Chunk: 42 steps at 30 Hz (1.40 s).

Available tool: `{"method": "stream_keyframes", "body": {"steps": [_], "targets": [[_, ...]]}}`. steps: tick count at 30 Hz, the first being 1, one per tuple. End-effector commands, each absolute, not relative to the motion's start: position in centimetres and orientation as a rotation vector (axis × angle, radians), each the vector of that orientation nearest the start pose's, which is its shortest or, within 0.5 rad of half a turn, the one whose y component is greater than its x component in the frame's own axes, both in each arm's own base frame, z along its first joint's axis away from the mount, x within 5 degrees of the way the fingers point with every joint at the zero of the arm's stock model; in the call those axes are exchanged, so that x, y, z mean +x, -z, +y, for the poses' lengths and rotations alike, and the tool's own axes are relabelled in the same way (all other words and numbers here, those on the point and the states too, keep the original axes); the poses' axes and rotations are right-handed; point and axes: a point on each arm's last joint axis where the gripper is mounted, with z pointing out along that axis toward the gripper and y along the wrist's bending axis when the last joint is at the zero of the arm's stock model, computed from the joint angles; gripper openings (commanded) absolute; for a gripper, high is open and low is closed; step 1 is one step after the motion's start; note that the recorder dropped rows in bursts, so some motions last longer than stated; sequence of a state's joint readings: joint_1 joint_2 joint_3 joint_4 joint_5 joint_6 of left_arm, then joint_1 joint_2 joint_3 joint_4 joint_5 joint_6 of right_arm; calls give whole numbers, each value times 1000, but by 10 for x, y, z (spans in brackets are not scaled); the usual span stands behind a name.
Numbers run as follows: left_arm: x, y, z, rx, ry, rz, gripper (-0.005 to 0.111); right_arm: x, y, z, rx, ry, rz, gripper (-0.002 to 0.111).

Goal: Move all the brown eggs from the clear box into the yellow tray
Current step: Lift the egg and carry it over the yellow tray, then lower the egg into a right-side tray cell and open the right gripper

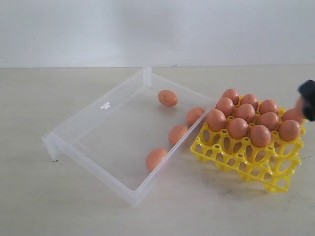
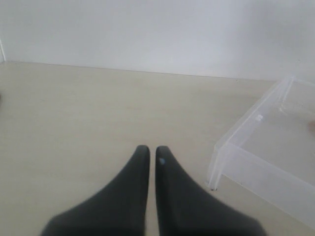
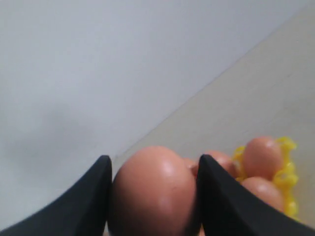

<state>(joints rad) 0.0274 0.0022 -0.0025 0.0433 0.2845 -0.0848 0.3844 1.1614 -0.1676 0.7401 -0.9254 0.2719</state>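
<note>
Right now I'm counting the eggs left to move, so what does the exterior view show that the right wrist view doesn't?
Only the exterior view: the clear box with four brown eggs lying in it, and the empty near cells of the yellow tray. Only the right wrist view: the right hand gripping the held egg, one finger on each side. Both: filled tray cells, the table and the wall; the exterior view catches that hand only at its edge.
</note>
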Motion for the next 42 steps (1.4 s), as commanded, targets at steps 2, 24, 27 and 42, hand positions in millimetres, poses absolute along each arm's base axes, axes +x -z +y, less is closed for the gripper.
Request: {"method": "stream_keyframes", "body": {"steps": [2, 24, 27, 42], "targets": [[55, -188, 2, -69, 4, 1759, 4, 176, -218, -19, 730, -302, 1439, 0], [55, -188, 2, -69, 4, 1759, 4, 278, -195, -51, -197, -1015, 1945, 0], [55, -188, 2, -69, 4, 1759, 4, 288, -185, -57, -224, -1046, 2003, 0], [55, -188, 2, -69, 4, 1759, 4, 279, -174, -91, -552, -682, 2005, 0]]}}
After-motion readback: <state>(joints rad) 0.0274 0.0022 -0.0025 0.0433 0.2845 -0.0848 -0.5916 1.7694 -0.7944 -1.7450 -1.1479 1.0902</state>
